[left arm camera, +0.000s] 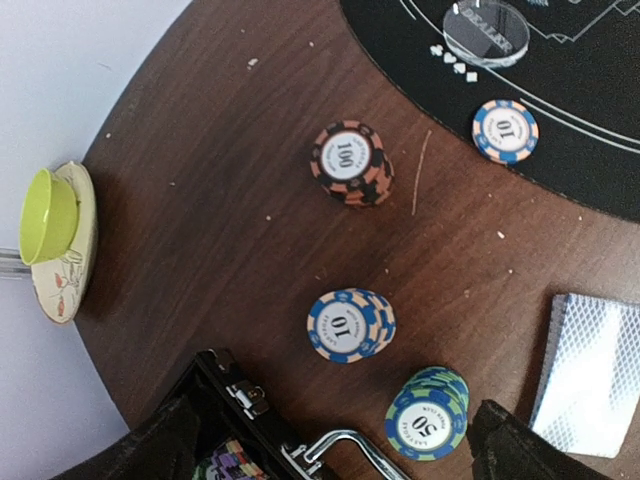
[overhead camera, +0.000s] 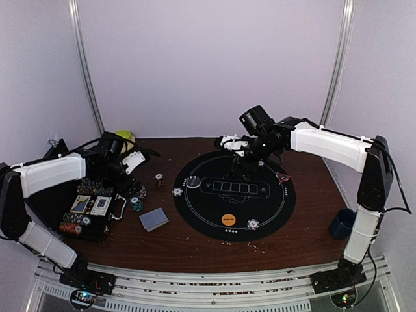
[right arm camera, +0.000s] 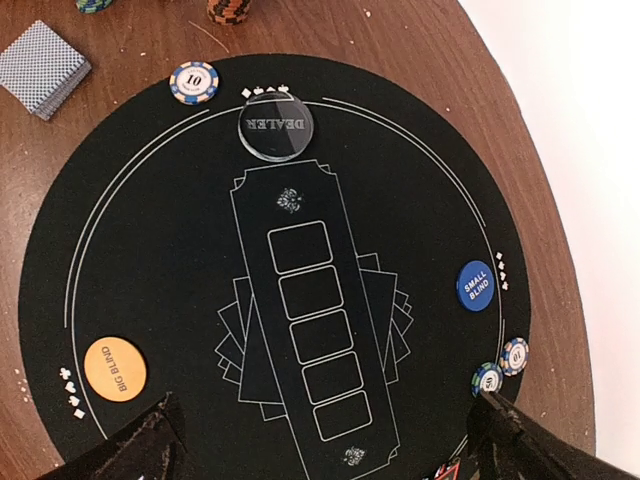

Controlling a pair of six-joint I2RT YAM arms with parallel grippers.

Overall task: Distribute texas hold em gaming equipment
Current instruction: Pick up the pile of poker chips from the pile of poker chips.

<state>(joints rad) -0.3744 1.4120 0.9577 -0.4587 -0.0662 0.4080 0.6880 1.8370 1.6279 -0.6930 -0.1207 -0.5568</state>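
A round black poker mat (overhead camera: 273, 211) lies mid-table. On it sit an orange big-blind button (right arm camera: 114, 366), a blue small-blind button (right arm camera: 476, 284), a clear dealer disc (right arm camera: 275, 124), a blue 10 chip (right arm camera: 194, 82) and two chips (right arm camera: 490, 378) at the rim. My right gripper (right arm camera: 325, 450) hovers open above the mat, holding nothing. To the mat's left stand a 100 stack (left arm camera: 350, 162), a 10 stack (left arm camera: 350, 325) and a 50 stack (left arm camera: 427, 415), with the card deck (left arm camera: 590, 375) beside them. My left gripper (left arm camera: 335, 450) hangs open over the 50 stack and the case edge.
An open black chip case (overhead camera: 88, 211) with chips and cards lies at the left. A green cup on a saucer (left arm camera: 48, 215) stands at the back left. A dark blue mug (overhead camera: 341, 223) sits at the right edge. Both side walls are close.
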